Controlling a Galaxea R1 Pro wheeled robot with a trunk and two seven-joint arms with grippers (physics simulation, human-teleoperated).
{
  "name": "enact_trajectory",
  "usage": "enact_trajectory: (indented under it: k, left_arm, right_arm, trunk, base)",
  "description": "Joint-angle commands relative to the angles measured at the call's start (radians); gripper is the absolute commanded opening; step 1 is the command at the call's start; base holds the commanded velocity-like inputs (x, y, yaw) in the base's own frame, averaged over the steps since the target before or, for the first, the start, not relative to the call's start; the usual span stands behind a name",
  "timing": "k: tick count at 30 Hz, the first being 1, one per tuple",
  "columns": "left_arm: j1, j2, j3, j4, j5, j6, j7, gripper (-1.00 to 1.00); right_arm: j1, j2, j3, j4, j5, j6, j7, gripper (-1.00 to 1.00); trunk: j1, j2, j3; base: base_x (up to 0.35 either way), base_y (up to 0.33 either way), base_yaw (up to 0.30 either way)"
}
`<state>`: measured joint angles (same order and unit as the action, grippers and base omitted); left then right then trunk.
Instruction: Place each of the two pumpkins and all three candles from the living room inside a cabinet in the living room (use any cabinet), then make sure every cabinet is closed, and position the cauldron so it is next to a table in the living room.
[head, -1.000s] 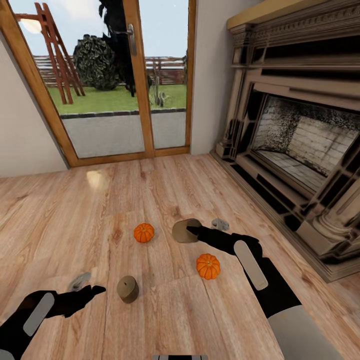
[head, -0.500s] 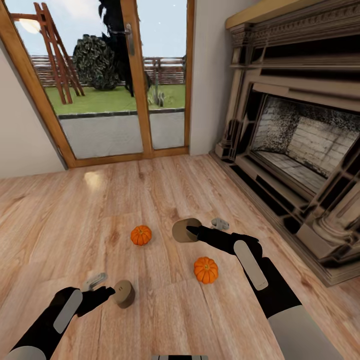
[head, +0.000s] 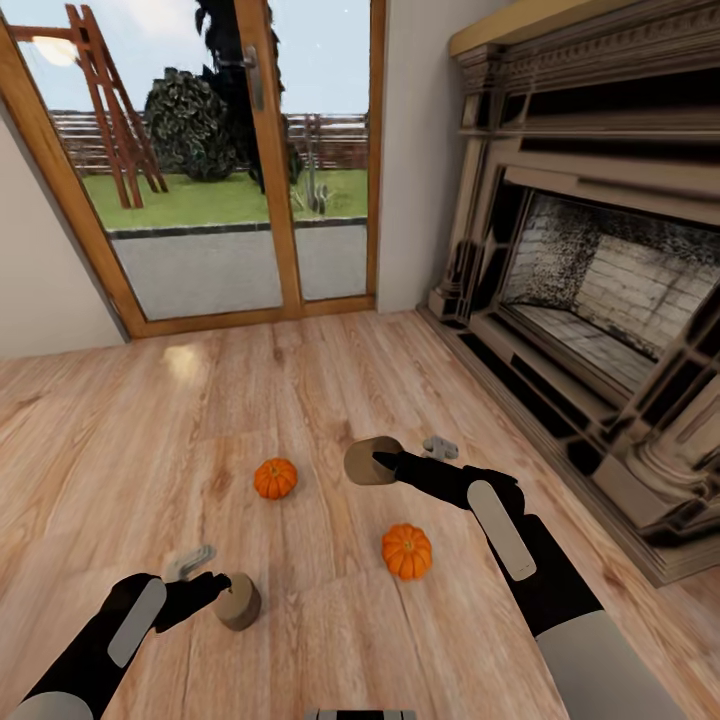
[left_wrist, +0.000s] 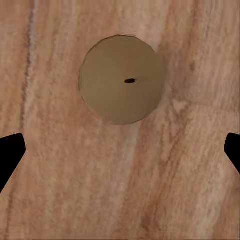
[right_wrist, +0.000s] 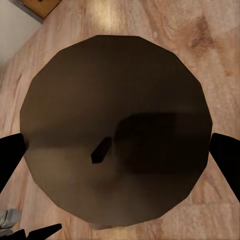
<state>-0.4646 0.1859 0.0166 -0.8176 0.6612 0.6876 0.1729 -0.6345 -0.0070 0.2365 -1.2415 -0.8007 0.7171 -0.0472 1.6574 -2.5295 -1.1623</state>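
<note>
Here, right tool (head: 400, 452) clamped on candle (head: 368, 462), pumpkin (head: 407, 551) nearby, L tool (head: 204, 567) beside 2nd candle (head: 238, 601).

Two pumpkins are counted on the floor, one (head: 275, 478) and another (head: 407, 551). Two candles are counted, one (head: 239, 601) and another (head: 370, 461).
</note>
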Motion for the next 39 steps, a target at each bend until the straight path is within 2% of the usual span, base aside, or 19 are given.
enact_trajectory:
  k: [1,26,37,39]
  left_arm:
    - [0.0,0.0,0.001,-0.002,0.011,0.004,0.008,1.0]
    - [0.0,0.003,0.001,-0.001,0.009,0.004,0.008,1.0]
    - [0.0,0.002,0.002,-0.002,0.009,0.003,0.008,1.0]
    - [0.0,0.002,0.002,-0.002,0.009,0.003,0.008,1.0]
  right_arm:
    - [-0.001,-0.001,0.001,-0.001,-0.006,0.002,-0.005,-1.0]
    - [-0.001,-0.001,0.003,-0.001,-0.005,0.002,-0.005,-1.0]
    - [-0.001,-0.001,0.004,-0.001,-0.005,0.002,-0.005,-1.0]
    - [-0.001,-0.001,0.004,-0.001,-0.005,0.002,-0.005,-1.0]
  trunk:
    - [0.0,0.0,-0.001]
    - [0.0,0.0,-0.001]
    - [0.0,0.0,-0.001]
    - [0.001,-0.001,-0.009]
  base:
    - [0.218,-0.006,0.0]
    - [0.131,0.035,0.0]
    - [0.017,0.0,0.0]
    - [0.0,0.0,0.0]
